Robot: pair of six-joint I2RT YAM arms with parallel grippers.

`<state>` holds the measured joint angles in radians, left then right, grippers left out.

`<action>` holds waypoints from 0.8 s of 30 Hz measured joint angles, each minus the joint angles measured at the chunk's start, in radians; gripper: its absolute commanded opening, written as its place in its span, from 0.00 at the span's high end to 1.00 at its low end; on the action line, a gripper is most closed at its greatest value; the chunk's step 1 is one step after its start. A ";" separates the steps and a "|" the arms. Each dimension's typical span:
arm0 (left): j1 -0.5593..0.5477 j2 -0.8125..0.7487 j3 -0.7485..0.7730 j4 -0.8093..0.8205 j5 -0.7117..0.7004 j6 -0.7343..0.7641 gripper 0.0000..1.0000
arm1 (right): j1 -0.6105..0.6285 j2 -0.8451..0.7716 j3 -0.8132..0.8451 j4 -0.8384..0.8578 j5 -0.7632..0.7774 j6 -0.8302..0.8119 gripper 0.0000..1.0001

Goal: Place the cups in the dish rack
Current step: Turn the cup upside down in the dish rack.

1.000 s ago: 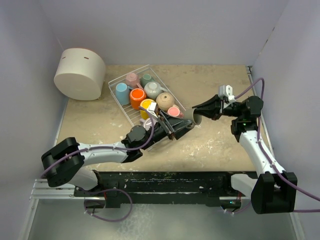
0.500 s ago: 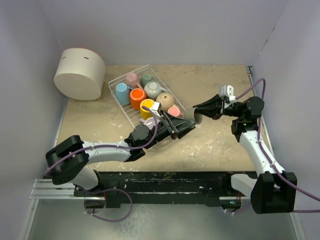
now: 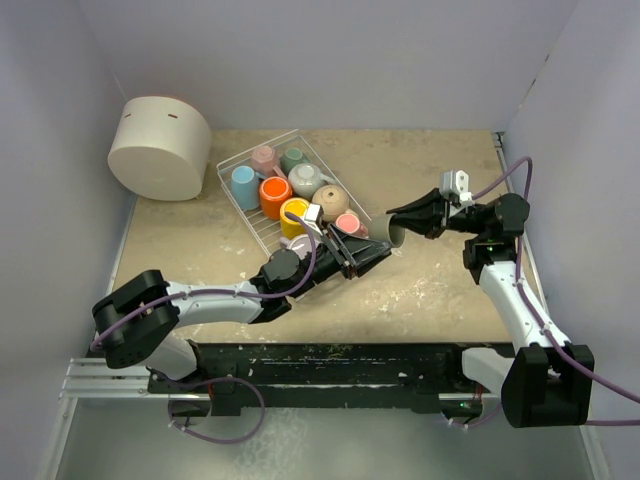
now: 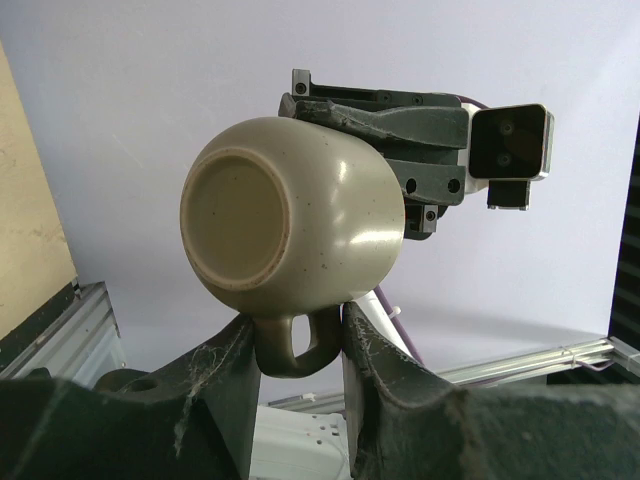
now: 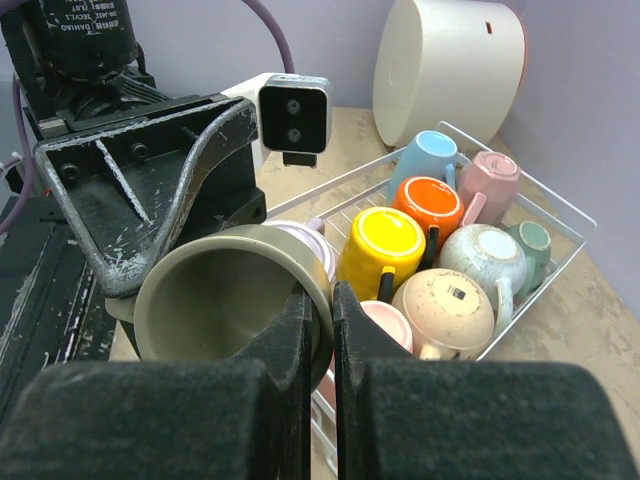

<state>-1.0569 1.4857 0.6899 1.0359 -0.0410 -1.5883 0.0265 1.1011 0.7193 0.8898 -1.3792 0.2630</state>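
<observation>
Olive-grey mug is off the tabletop, lying on its side in the air just off the near right end of the dish rack. It hangs between my two arms.

- Right fingers: nearly shut, pinching the mug's rim wall, one finger inside and one outside.
- Left fingers: closed in on the handle from both sides and apparently touching it. I can't tell how firmly.

Risks:
- Both arms have the same mug. If either arm pulls away before the other lets go, the mug could twist or slip out.
- The handle is a thin, rounded hold. With the rim released, I judge the body could swing about it and sag.
- The rack is crowded. The yellow cup, orange cup and beige cup sit close together, so a tilted mug coming down could knock them or catch on the wire.

Hard to make out:
- From above, my left arm covers the rack's near end, so I can't see an open slot there.
- The lilac cup shows only as a sliver behind the mug.
- The mug's underside is out of sight from above.
</observation>
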 measured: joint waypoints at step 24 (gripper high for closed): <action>0.002 -0.013 -0.001 0.004 -0.021 0.037 1.00 | 0.000 -0.020 0.000 -0.078 0.008 -0.082 0.70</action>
<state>-1.0554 1.4731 0.6888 1.0397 -0.0624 -1.5509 0.0261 1.0813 0.7193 0.8116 -1.3708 0.1814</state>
